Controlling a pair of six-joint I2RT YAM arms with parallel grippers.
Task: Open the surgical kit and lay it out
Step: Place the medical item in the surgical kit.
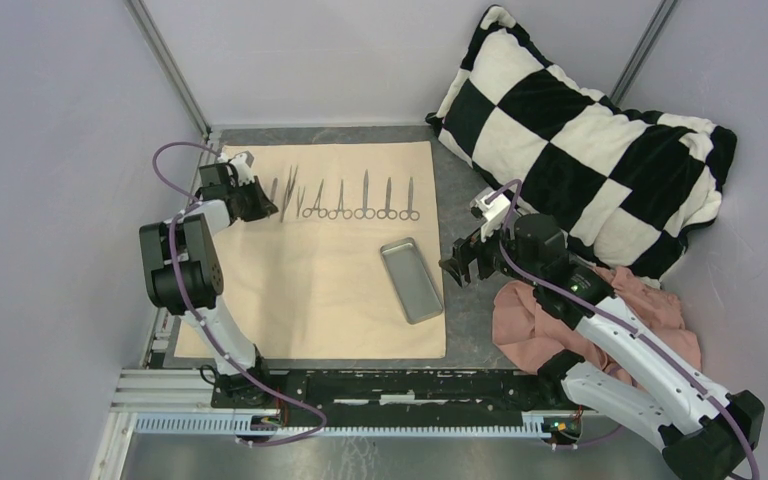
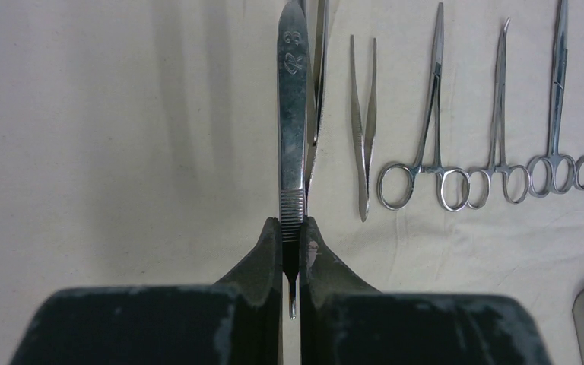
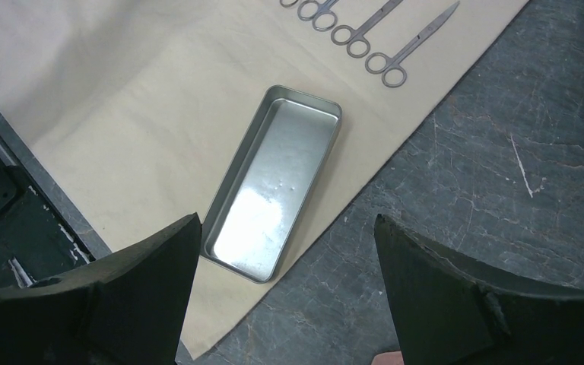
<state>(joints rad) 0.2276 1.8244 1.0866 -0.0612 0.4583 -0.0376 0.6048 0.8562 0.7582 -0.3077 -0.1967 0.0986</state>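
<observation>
The beige cloth wrap (image 1: 310, 290) lies spread flat on the table. Several silver ring-handled instruments (image 1: 365, 200) lie in a row along its far part. The grey metal tray (image 1: 411, 280) sits empty near the cloth's right edge. My left gripper (image 1: 257, 203) is at the left end of the row. In the left wrist view it (image 2: 292, 232) is shut on a flat steel handle (image 2: 293, 114) that points away from it, next to tweezers (image 2: 363, 129) and ring-handled forceps (image 2: 424, 152). My right gripper (image 3: 285, 220) hangs open above the tray (image 3: 274, 190) and the cloth's edge, holding nothing.
A black-and-white checkered pillow (image 1: 580, 150) fills the back right corner. A pink cloth (image 1: 600, 310) lies under the right arm. Bare grey table (image 1: 470, 330) shows right of the wrap. White walls close in the left, back and right sides.
</observation>
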